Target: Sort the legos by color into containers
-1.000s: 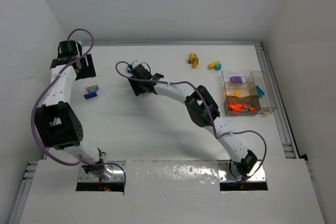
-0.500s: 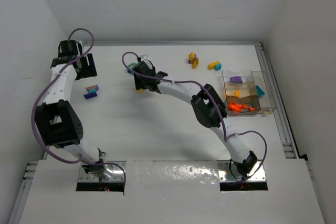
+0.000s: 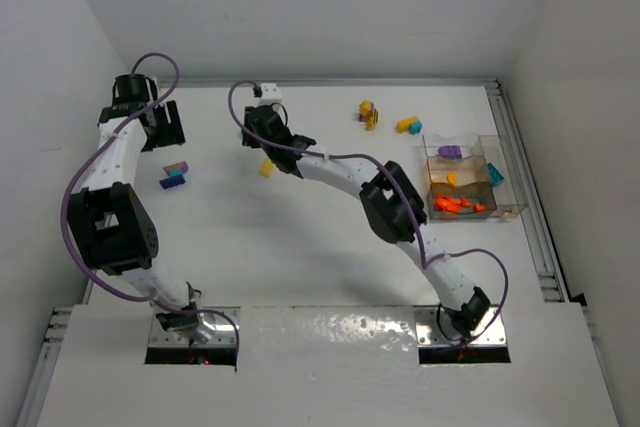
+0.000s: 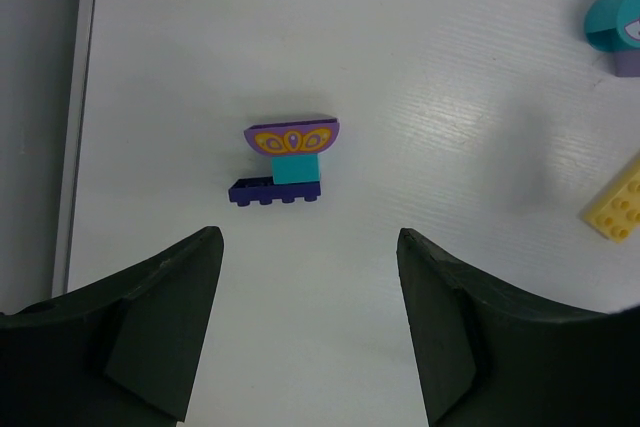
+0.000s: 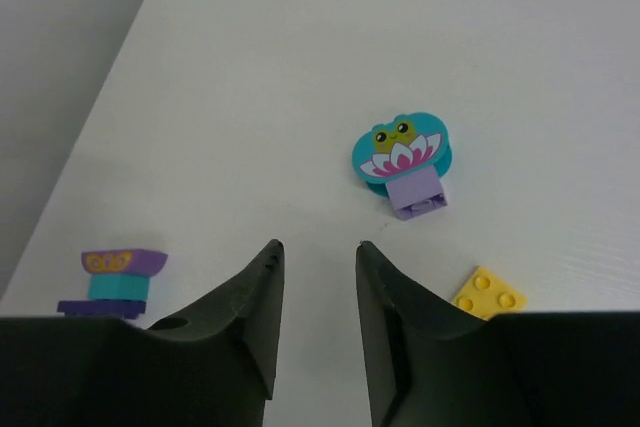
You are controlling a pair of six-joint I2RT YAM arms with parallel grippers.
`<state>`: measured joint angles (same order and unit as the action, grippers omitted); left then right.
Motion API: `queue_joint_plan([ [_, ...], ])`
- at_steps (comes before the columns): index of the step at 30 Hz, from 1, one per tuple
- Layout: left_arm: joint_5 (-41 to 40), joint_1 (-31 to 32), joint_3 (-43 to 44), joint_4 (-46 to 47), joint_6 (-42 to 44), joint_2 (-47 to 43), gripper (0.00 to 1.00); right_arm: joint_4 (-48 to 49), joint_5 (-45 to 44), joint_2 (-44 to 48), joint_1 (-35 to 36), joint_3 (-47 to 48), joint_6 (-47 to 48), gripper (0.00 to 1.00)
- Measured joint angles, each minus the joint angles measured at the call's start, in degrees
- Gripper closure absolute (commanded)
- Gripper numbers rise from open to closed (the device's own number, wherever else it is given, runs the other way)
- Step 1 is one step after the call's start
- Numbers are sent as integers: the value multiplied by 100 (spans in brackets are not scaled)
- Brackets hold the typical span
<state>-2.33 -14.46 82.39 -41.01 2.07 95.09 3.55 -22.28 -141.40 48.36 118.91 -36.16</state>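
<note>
Right hand (image 5: 318, 247) has swung farther back, uncovering the yellow brick (image 3: 266, 168), fingers narrowly apart, empty; left hand (image 4: 310, 237) gapes wide.

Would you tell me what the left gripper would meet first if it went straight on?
Probably the small purple, teal and dark-blue lego clump, lying centred ahead of the left gripper, though depth is unclear.

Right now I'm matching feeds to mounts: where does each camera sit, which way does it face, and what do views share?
Top external: above and behind the robot, looking down on the table, left arm, right arm and compartment box.
Left wrist: on the left arm, looking down past the left hand at a purple-teal clump.
Right wrist: on the right arm, looking past the right hand at a frog brick.
Shared: both wrists see that clump and frog brick.
</note>
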Motion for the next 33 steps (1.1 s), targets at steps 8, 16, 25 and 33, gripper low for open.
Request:
queue_joint_plan([
  [8,-68,0,-125,-4,4,-76,32,-107,466,-748,-22,168,-157,73],
  [16,-85,0,-219,-15,7,-98,32,-570,605,-927,-24,101,-339,76],
  [25,-63,0,-219,-15,2,-98,32,-684,605,-219,-24,-809,70,70],
  [33,-24,0,-219,-13,2,-98,32,-667,925,367,-26,-866,927,37],
])
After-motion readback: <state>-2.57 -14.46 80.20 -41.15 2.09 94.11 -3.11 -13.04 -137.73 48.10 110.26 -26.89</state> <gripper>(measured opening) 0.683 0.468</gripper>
